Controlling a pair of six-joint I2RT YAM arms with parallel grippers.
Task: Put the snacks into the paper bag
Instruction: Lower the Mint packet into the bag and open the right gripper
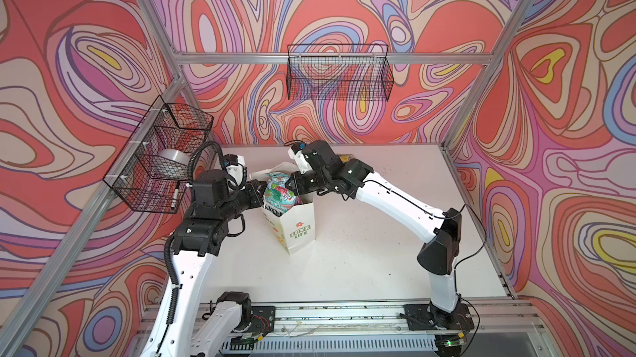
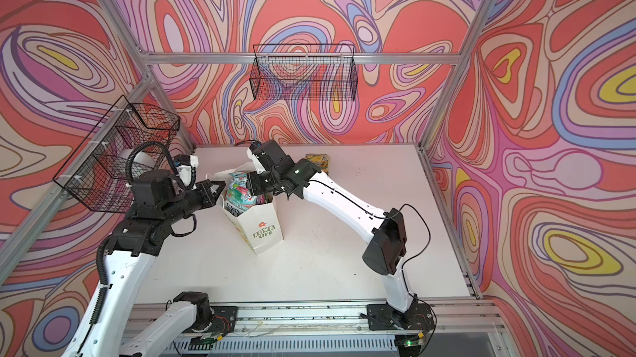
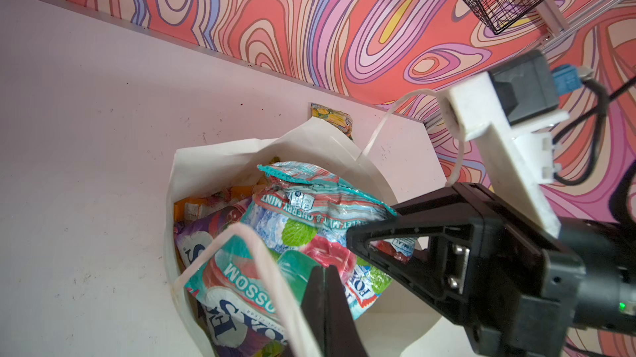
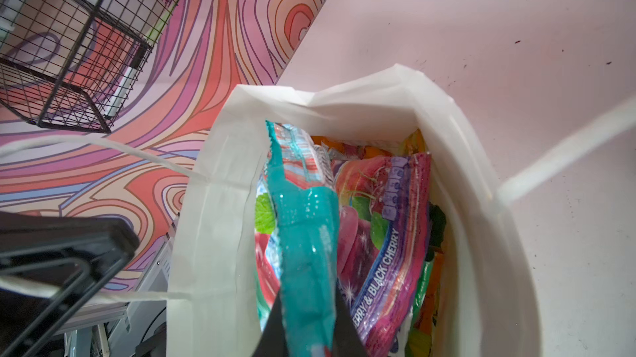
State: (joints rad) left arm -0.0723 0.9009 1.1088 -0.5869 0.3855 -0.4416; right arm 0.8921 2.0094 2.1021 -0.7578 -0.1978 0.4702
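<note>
The right tool is clenched on the sealed edge of a teal packet. The packet hangs straight ahead of its jaws, partway down in the mouth of the paper bag. Just beside it, a purple packet and orange ones stand inside the bag. Across the mouth, the left tool is clamped shut at the rim by a cord handle; whether it pinches paper cannot be told. The step in hand looks like dropping this packet in, so the right tool probably needs to let go and lift clear. Well behind that tool, a yellow packet lies on the tabletop, seemingly the last to fetch.
</note>
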